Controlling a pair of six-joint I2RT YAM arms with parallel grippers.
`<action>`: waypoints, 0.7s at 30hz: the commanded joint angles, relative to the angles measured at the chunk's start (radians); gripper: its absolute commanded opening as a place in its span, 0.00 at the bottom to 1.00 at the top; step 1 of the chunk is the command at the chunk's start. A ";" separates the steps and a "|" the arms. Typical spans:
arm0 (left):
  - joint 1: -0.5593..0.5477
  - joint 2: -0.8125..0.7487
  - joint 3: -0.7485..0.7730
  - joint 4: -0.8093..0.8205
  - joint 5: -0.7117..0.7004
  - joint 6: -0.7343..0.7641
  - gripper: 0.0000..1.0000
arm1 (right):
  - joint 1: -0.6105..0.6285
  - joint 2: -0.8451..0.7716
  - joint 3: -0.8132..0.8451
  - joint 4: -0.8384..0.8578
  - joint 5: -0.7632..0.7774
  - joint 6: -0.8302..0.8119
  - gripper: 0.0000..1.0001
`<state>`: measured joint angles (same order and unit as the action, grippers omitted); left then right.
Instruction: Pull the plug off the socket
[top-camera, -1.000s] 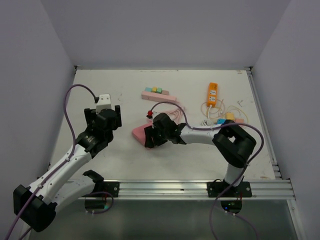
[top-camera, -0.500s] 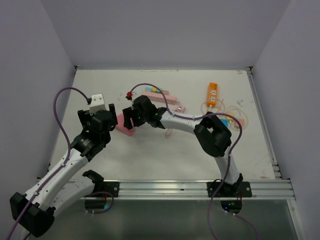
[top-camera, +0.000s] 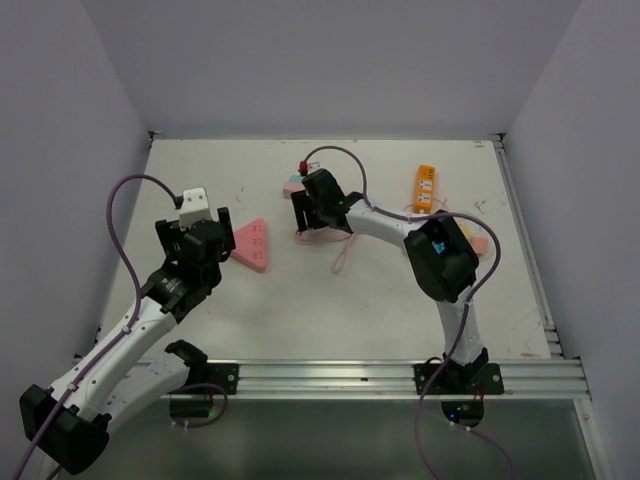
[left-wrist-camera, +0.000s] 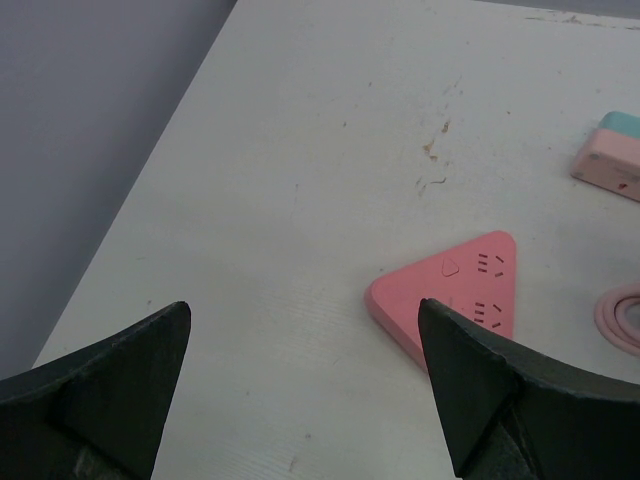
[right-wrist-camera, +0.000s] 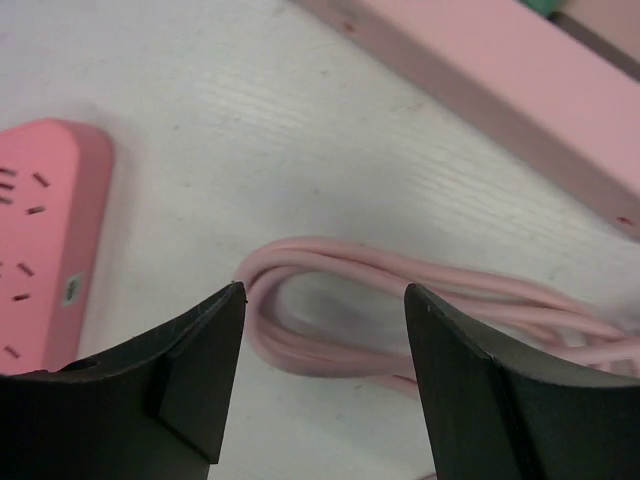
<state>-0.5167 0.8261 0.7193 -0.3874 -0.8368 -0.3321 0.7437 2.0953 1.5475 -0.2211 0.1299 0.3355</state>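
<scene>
A pink triangular socket (top-camera: 252, 243) lies flat on the white table; no plug shows in its face. My left gripper (top-camera: 196, 232) is open just left of it. In the left wrist view the socket (left-wrist-camera: 460, 300) lies by the right finger (left-wrist-camera: 500, 390) of the gripper (left-wrist-camera: 303, 310), which holds nothing. My right gripper (top-camera: 315, 220) is open above a looped pink cable (top-camera: 345, 245). In the right wrist view this gripper (right-wrist-camera: 325, 292) straddles the cable loop (right-wrist-camera: 330, 300) without touching it, and the socket's edge (right-wrist-camera: 40, 250) shows at the left.
A long pink power strip (top-camera: 318, 190) with small coloured plugs on it lies behind the right gripper, also seen in the right wrist view (right-wrist-camera: 480, 70). An orange power strip (top-camera: 425, 188) with thin cables lies at the back right. Walls enclose the table.
The right gripper carried the pink socket left toward the left arm, let it go, and moved back and right over the cable. The left gripper shifted slightly left.
</scene>
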 joint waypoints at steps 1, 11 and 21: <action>0.010 -0.004 -0.001 0.019 -0.010 -0.019 1.00 | -0.010 0.020 0.016 -0.023 0.063 -0.019 0.68; 0.010 0.004 -0.003 0.019 -0.008 -0.021 1.00 | -0.010 -0.046 -0.179 -0.006 0.014 -0.007 0.40; 0.012 0.016 -0.001 0.021 -0.002 -0.019 0.99 | 0.028 -0.329 -0.565 -0.012 -0.045 0.075 0.34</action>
<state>-0.5114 0.8406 0.7197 -0.3874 -0.8288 -0.3321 0.7536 1.8278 1.0801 -0.1284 0.1349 0.3599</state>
